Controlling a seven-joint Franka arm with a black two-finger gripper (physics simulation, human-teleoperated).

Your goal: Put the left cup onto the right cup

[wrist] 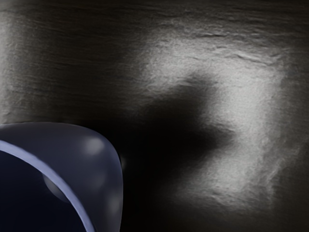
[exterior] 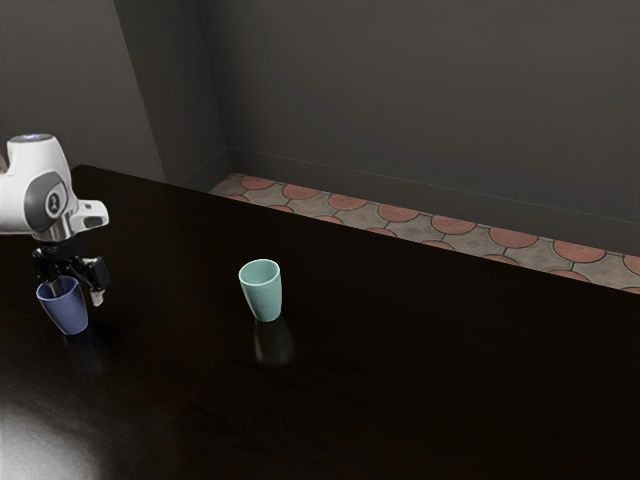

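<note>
The left cup (exterior: pixel 63 308) is dark blue and stands upright on the black table (exterior: pixel 400 360) near the exterior view's left edge. My gripper (exterior: pixel 66 283) is right at its rim, coming down from above, and the hand's black body hides the far part of the rim. In the wrist view the blue cup's rim (wrist: pixel 58 179) appears large and blurred, just under my hand. The right cup (exterior: pixel 262 290) is teal, upright and open-topped. It stands alone on the table, well off toward the exterior view's right of the blue cup.
The table's far edge (exterior: pixel 420 243) runs diagonally behind the cups, with a tiled floor (exterior: pixel 450 230) and dark walls beyond it. Bare tabletop lies between the two cups and to the teal cup's right.
</note>
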